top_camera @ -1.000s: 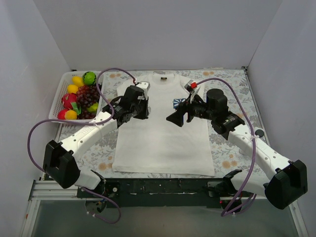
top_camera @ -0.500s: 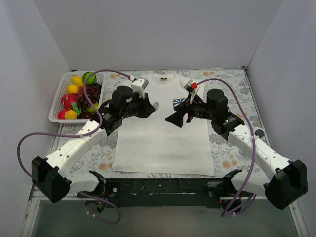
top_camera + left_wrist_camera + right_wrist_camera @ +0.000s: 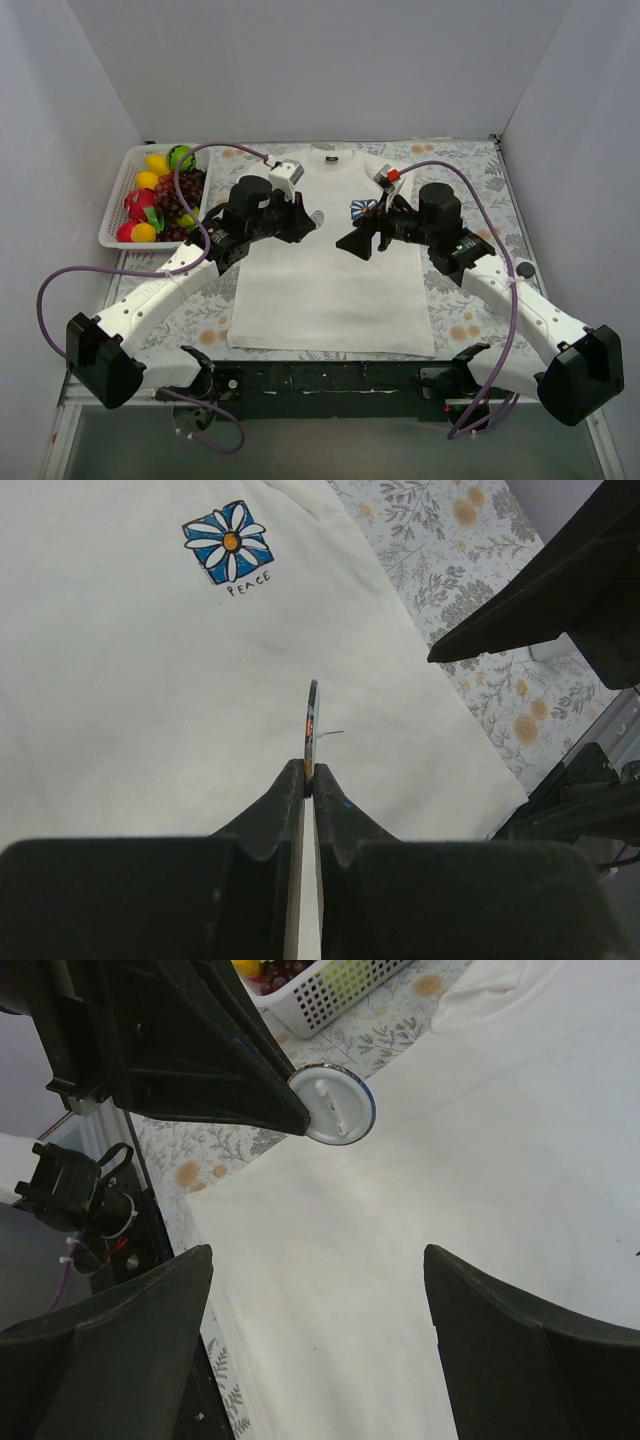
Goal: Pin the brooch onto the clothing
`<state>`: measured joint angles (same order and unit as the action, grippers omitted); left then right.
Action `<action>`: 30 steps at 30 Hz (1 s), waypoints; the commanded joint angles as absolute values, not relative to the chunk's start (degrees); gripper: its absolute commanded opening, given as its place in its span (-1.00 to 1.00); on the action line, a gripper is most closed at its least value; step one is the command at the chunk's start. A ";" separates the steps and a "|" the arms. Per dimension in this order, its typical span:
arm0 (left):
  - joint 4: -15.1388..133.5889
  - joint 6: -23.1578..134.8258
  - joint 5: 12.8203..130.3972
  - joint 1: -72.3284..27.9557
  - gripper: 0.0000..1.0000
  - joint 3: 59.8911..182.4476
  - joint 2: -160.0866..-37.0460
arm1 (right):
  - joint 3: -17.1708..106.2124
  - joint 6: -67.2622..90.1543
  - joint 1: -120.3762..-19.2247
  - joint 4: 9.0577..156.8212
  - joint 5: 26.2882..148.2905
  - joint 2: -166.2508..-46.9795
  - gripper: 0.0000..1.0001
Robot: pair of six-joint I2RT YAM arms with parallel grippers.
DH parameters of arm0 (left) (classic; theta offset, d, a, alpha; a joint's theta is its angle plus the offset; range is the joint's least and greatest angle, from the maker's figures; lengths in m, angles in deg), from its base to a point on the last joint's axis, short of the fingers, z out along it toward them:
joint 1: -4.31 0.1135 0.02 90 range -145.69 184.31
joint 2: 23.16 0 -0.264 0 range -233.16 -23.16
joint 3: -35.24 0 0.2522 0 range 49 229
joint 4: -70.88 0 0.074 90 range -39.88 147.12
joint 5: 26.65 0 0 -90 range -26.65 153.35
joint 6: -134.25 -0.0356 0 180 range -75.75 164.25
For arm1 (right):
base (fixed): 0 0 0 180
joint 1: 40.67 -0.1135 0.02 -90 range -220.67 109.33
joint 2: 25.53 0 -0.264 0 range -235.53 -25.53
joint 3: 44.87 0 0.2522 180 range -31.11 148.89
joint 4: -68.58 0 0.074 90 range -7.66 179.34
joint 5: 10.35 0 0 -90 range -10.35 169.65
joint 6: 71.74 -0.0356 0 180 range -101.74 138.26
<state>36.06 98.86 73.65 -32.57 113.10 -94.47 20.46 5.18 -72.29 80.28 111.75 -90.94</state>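
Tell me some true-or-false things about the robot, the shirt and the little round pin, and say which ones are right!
1. The left hand pinches the small round brooch. True.
2. The right hand is shut tight. False: it is wide open and empty.
3. The white T-shirt lies flat on the grey flowery cloth. True.
4. The brooch is pinned on the T-shirt. False: it is held above it.
5. The white plastic basket of toy fruit sits beside the right arm. False: it is on the left.
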 commanded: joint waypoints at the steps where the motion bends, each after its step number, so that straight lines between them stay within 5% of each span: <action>1: 37.87 97.78 75.83 -32.78 -1.00 111.41 -91.46 | 19.95 4.72 -72.23 77.69 112.26 -89.61 0.86; 20: 38.31 95.06 68.01 -32.78 -1.00 118.33 -100.93 | 18.99 5.96 -72.23 76.98 111.82 -92.33 0.87; 30: 39.62 91.54 54.84 -32.69 -1.00 125.02 -112.19 | 18.98 6.75 -71.96 77.07 108.56 -95.84 0.89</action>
